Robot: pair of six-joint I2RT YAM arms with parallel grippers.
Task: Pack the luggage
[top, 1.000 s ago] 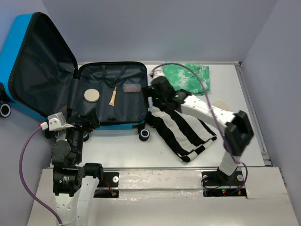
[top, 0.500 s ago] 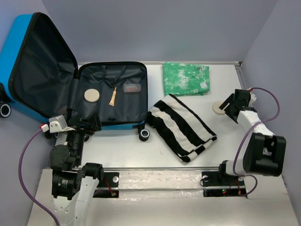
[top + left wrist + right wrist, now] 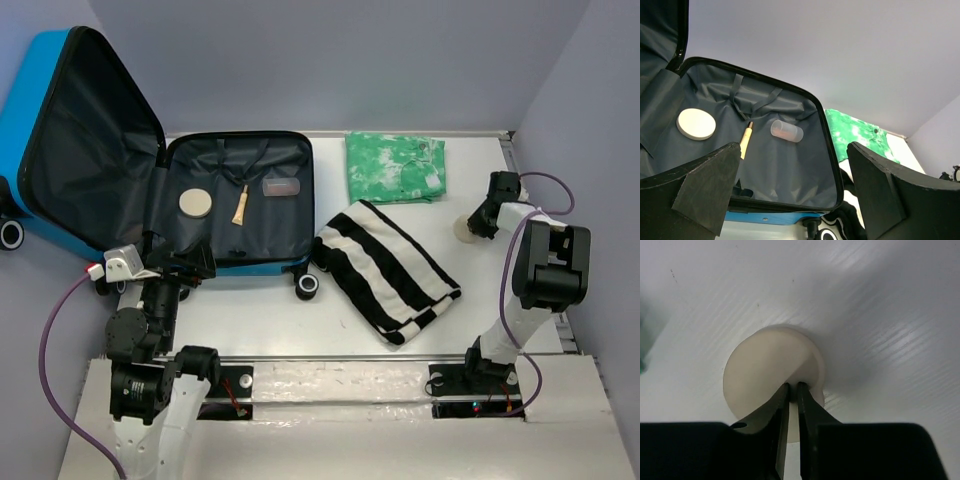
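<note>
The bright-blue luggage (image 3: 30, 110) lies open at the back left, black lining up; its rim (image 3: 836, 165) fills the left wrist view. Inside it lie a cream disc (image 3: 196, 203), a small beige squeeze tube and a clear tube (image 3: 281, 187). My left gripper (image 3: 188, 260) hovers open at the case's near edge, with nothing between its fingers (image 3: 705, 185). At the table's right side my right gripper (image 3: 479, 223) is shut on a second cream disc (image 3: 765, 370), tips pinching its top near the right rim (image 3: 792, 384). That disc (image 3: 462, 231) rests on the table.
A black-and-white striped cloth (image 3: 390, 270) lies folded in the middle, just right of the case's wheel (image 3: 308, 285). A green patterned cloth (image 3: 395, 167) lies at the back. The table's raised edge (image 3: 535, 230) runs close behind the right gripper.
The right arm swung from the case's right edge over to the cream disc at the right, dropped onto it and shut its jaws. The left arm stayed put, open.
</note>
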